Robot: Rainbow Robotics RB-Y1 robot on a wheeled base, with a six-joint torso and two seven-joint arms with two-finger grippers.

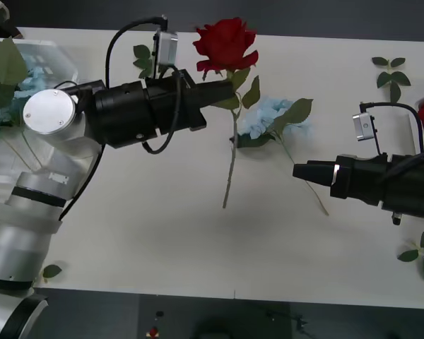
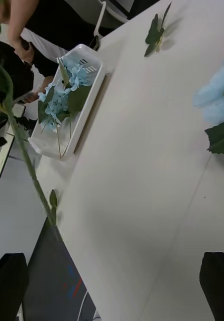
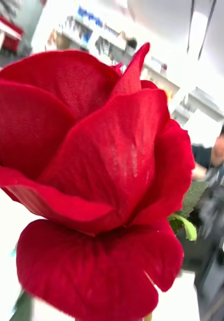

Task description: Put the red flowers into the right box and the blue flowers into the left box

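Clearly, our left gripper was clamped on a deep-red fabric rose just under its bloom, stem dangling above the table. Our right gripper waited with fingers apart. Beyond, a pale-blue fluffy flower lay untouched. Next we judged the rose needed carrying right to the white tray.

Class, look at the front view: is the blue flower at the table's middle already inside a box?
No. The blue flower lies on the bare table, beside the red rose's stem.

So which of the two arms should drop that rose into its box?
Probably the left: its gripper is shut on the red rose, held above the table. The right gripper, open and empty, waits nearer the right side by the blue flower; a handover would help.
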